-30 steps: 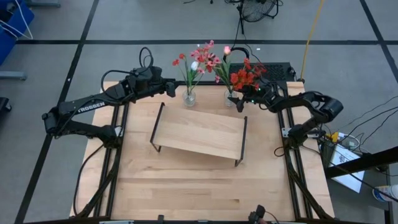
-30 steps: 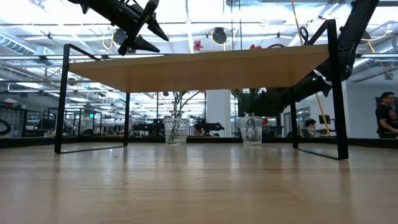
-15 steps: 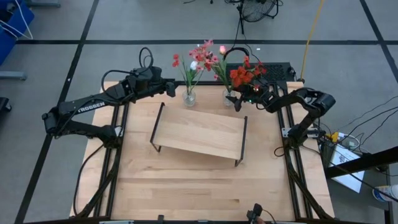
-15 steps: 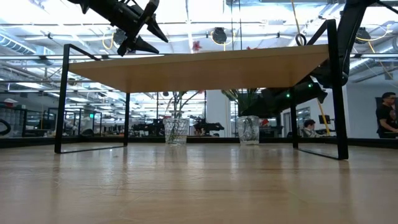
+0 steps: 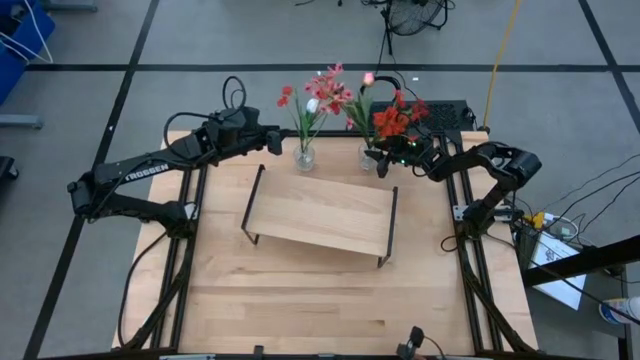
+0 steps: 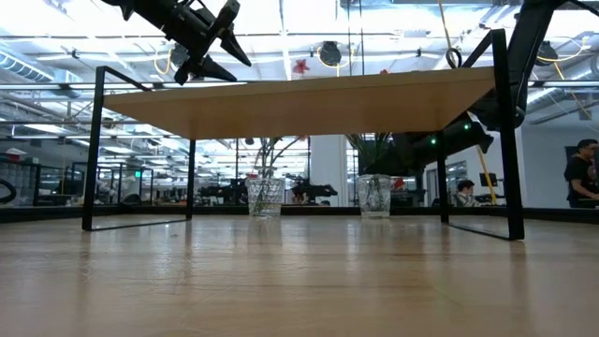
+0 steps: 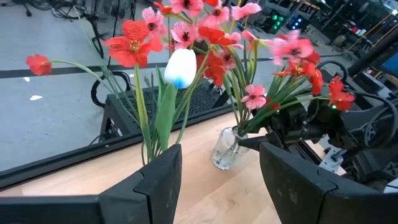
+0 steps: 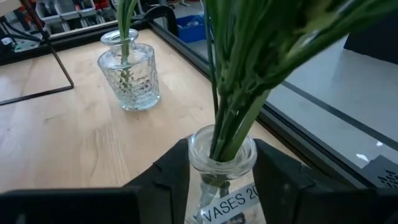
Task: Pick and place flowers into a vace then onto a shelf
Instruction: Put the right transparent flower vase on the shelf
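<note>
Two glass vases stand on the table's far side, behind the shelf [image 5: 320, 212]. The left vase [image 5: 305, 156] holds red and pink flowers [image 5: 315, 95] with a white tulip bud [image 7: 181, 67]. The right vase [image 5: 369, 158] holds red flowers [image 5: 392, 118]. My right gripper [image 5: 382, 162] reaches in from the table's right and is shut on the right vase [image 8: 222, 155]. To the left of the left vase, my left gripper [image 5: 272, 143] hangs open above the table with nothing between its fingers [image 7: 158, 180]. My right gripper has the right vase's glass body, just under its rim [image 8: 198, 168], between its two fingers, one on each side. The fingers come nearly level from the table's right side. The vase stands upright with its base [image 6: 374, 213] on the table.
The shelf's black end frames [image 6: 505, 140] stand just in front of both vases. A black box [image 5: 440, 112] lies beyond the table's far right corner. The table's black rails [image 5: 190, 250] run along both sides. A person [image 6: 585, 178] stands in the room far behind.
My right gripper has closed on the right vase. The vase and its flowers have shifted slightly toward the table's left.
</note>
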{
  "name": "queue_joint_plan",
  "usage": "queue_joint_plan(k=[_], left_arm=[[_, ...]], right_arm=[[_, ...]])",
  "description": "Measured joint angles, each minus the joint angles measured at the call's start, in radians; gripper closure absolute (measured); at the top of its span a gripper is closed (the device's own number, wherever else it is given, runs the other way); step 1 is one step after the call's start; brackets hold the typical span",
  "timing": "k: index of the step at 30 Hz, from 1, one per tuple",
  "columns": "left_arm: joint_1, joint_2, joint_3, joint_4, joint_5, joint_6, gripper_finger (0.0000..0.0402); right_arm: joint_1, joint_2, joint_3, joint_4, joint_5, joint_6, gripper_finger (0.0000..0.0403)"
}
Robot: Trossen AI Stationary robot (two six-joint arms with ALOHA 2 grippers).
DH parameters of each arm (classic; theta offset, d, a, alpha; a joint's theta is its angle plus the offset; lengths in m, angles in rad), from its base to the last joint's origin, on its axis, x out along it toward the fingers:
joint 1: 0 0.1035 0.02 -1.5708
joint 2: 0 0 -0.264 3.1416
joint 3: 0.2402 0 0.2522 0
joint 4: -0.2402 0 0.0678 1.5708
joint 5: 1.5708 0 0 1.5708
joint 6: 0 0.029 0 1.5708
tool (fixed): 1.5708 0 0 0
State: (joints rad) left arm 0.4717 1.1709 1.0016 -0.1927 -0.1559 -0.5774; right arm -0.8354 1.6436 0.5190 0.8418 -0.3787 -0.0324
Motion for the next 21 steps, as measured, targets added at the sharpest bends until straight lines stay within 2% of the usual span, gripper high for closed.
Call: queue_joint_plan(k=[10, 21], left_arm=[[0.000, 0.000, 0.000, -0.015, -0.003, 0.012, 0.0183], [0.000, 0.000, 0.000, -0.015, -0.003, 0.023, 0.0183]], right_arm=[[-0.002, -0.143, -0.003, -0.104, 0.064, -0.002, 0.0271], [-0.002, -0.332, -0.002, -0.237, 0.076, 0.005, 0.0271]])
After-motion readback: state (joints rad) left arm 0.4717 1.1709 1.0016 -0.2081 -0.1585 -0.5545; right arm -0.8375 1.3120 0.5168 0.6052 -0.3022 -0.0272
